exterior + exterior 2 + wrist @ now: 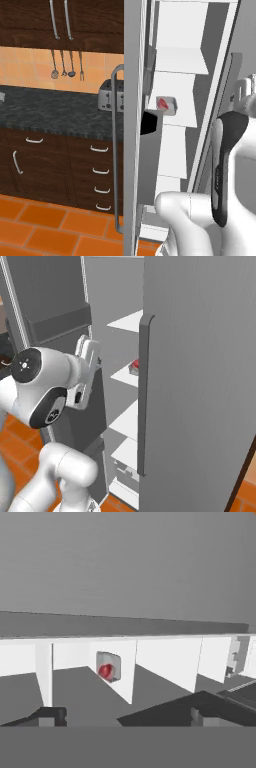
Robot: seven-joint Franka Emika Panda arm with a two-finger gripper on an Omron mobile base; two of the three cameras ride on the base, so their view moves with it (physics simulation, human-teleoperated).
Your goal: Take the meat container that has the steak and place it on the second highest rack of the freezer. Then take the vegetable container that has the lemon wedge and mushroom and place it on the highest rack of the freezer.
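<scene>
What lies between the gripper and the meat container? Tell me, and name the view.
Nothing. In the hand view the open gripper faces the meat container with its steak on a white freezer shelf, with open space between them.

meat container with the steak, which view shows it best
The left base view: the meat container sits unobstructed on a white freezer shelf with the red steak plain inside. The hand view shows it small and rolled sideways. The right base view shows a sliver behind the door edge.

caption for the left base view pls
Freezer open, steak tray sitting on a white shelf, toaster on the counter.
</scene>
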